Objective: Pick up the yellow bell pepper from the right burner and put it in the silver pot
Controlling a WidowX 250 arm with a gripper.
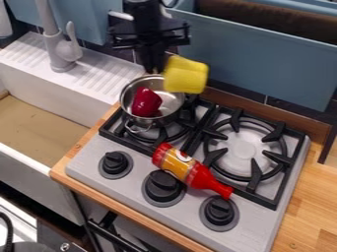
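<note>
Over the back rim of the metal pot, the black gripper [155, 65] hangs down from the top edge. A yellow block-like thing [185, 75] is right beside its lower end, above the pot's right side; it is held. The silver pot [172, 106] stands on the left burner, with a dark red object [145, 102] inside. A red bottle with a yellow-orange label [187, 171] lies slanted across the stove's front, over the grate's edge and between the knobs.
The right burner [244, 149] has a black grate. Three black knobs line the stove's front, the middle one [162, 186] beside the bottle. At left are a white sink [72, 125] and a grey faucet [64, 51]. A blue-grey panel [256, 61] rises behind the stove.
</note>
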